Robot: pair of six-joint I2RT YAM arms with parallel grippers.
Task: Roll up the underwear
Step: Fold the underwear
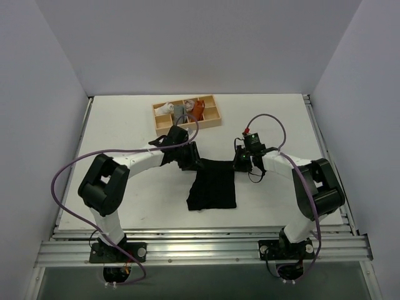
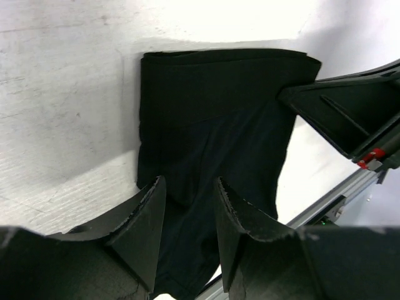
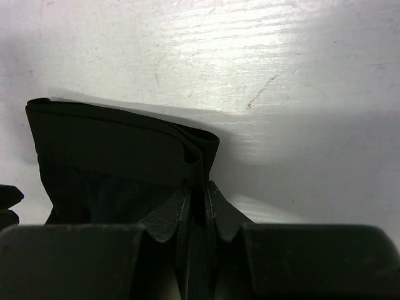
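Barely started, I'd say. The white counter [image 1: 125,125] has the plain black cloth underwear [image 1: 212,187] lying mostly flat in the middle, between the two arms. Only its far edge looks doubled over into a thin band, so nearly all the rolling is left. Right claw [image 3: 197,187] is pinched tight on the far right corner of that band. Left claw [image 2: 190,187] is partly spread over the far left corner, cloth showing in the gap. Can't tell if its tips actually touch.
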